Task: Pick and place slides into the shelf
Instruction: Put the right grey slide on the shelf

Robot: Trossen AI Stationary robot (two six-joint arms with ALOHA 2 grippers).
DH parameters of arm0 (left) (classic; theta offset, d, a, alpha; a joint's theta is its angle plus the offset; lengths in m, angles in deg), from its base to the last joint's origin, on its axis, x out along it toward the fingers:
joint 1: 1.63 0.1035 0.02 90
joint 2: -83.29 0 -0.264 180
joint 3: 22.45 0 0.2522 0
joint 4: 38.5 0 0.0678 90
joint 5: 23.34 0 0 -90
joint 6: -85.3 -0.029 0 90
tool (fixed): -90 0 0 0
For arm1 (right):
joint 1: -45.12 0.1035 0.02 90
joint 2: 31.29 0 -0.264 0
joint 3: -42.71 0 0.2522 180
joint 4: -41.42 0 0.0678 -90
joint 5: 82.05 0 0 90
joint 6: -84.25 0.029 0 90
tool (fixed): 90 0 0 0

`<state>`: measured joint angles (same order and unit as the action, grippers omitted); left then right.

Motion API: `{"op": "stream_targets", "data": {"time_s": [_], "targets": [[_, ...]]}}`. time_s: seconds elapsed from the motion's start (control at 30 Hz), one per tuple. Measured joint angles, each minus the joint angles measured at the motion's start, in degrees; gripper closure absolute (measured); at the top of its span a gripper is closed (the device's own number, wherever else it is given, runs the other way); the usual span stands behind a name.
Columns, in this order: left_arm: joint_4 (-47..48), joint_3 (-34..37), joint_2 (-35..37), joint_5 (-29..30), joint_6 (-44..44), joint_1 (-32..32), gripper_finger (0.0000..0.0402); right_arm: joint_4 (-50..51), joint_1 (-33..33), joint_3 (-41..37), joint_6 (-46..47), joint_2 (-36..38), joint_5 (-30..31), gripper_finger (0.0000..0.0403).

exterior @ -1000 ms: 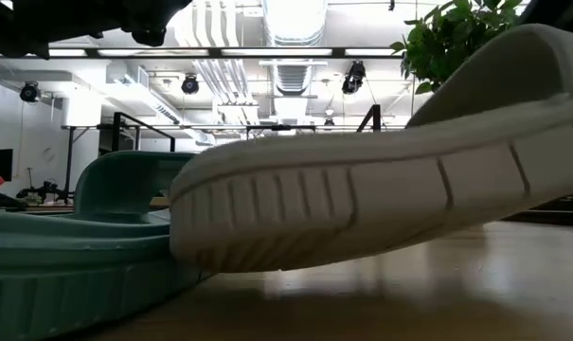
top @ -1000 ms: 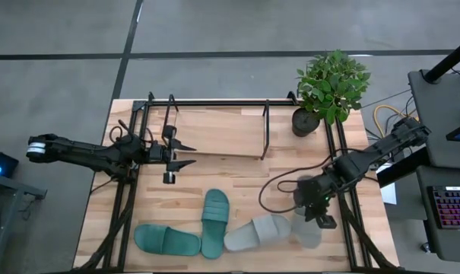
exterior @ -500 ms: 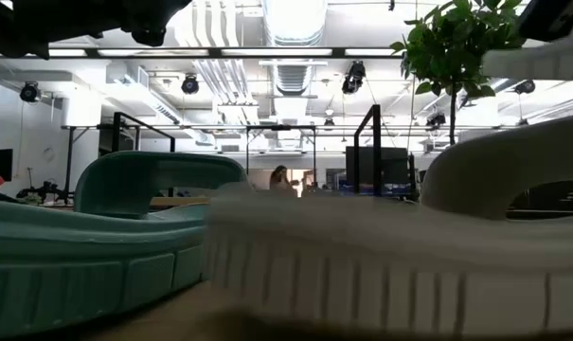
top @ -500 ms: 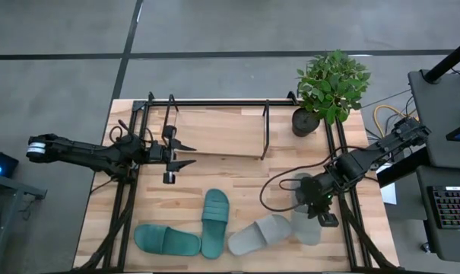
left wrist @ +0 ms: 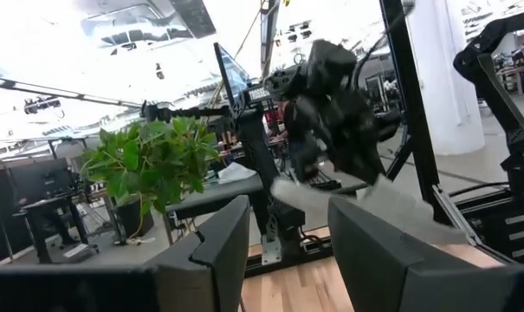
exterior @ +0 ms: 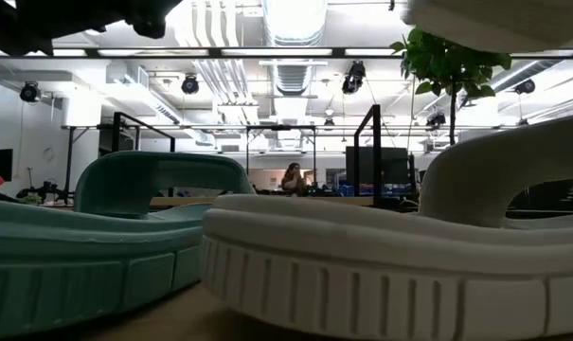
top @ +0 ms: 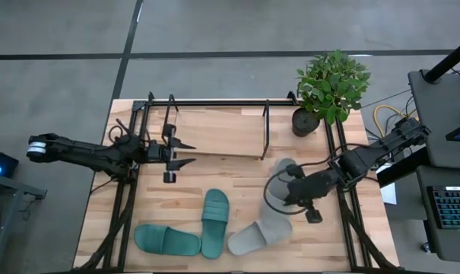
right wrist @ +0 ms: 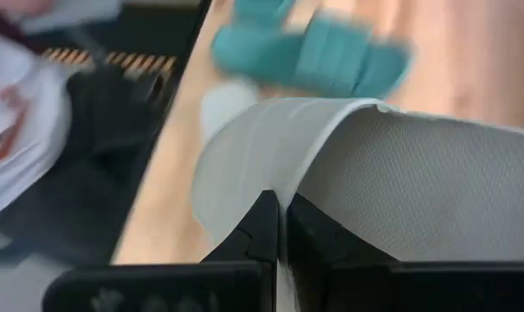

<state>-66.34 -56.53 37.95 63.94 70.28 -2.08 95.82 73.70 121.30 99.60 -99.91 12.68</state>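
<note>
high view: the right gripper is clamped on 1 grey slide, lifted near the table's right edge, in front of the shelf along the far edge. the other grey slide and 2 teal slides lie by the near edge. the left gripper waits half parted, holding nothing, by the shelf's left end.

low view: the lying grey slide fills the front, with a teal slide beside it.

right wrist view: the fingers pinch the grey strap.

Bright ceiling lights glare white in the low view and left wrist view, the high view is evenly lit with soft shadows, and the right wrist view is smeared, its teal slide blurred.
</note>
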Motion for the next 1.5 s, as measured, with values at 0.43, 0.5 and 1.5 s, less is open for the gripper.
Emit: {"op": "stream_targets", "data": {"time_s": [0.43, 0.5, 1.5], "targets": [[-0.3, -0.7, -2.6, 0.0, -0.4, 0.0, 0.0257, -22.4, 0.0, -2.3, -18.0, 0.0, 30.3, 0.0394], [-0.5, -0.7, -2.6, 0.0, -0.5, 0.0, 0.0257, -26.8, 0.0, -3.3, -21.5, 0.0, 33.0, 0.0394], [-1.8, -0.7, -3.8, 0.0, -0.3, 0.0, 0.0257, -70.7, -7.8, -11.1, -59.1, -12.8, 34.5, 0.0394]]}}
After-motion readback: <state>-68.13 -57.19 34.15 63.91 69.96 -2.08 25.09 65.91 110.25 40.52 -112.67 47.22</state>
